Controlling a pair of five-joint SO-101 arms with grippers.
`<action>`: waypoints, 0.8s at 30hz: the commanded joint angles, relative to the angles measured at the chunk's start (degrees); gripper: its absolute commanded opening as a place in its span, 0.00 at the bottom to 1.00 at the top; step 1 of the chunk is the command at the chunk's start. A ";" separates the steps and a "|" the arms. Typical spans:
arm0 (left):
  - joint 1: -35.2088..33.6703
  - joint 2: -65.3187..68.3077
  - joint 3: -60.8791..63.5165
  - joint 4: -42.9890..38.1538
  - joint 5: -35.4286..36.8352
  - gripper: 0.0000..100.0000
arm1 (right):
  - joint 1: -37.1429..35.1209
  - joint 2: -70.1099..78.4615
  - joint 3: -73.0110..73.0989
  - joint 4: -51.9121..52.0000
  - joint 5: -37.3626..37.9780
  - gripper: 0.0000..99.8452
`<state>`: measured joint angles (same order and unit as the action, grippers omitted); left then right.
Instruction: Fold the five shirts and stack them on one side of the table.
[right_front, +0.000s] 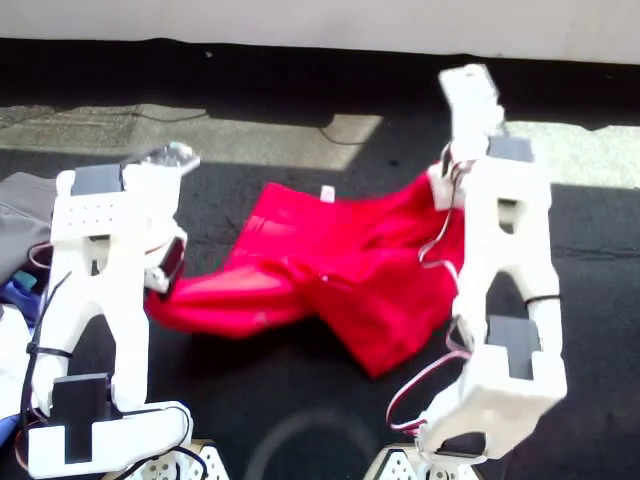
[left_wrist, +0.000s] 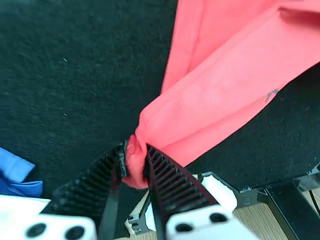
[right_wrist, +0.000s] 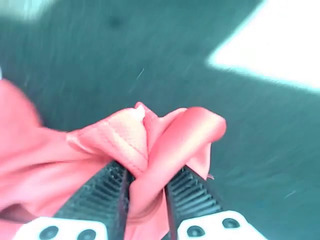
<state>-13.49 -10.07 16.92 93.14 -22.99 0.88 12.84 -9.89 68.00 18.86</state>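
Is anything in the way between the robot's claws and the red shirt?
Nothing visible. The left gripper is shut on a bunched edge of the red shirt, the right gripper on another fold.

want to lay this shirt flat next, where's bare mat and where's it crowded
Bare mat lies between the two arm bases, nearer than the red shirt, and beyond it up to the sunlit strip. Crowded: the edge beside the left arm, where grey cloth and blue cloth lie.
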 joint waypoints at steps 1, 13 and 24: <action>0.75 -1.10 -7.08 -0.35 3.08 0.01 | 1.01 5.76 -13.58 -0.40 0.62 0.01; 1.63 -1.10 6.55 -16.35 4.92 0.01 | 0.92 14.55 -43.82 29.76 0.44 0.23; -3.03 -1.10 9.71 -21.27 4.75 0.01 | -1.71 -7.87 -17.80 33.19 0.79 0.21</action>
<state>-14.29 -10.07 26.68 72.57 -18.24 1.49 16.79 -42.15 100.44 18.86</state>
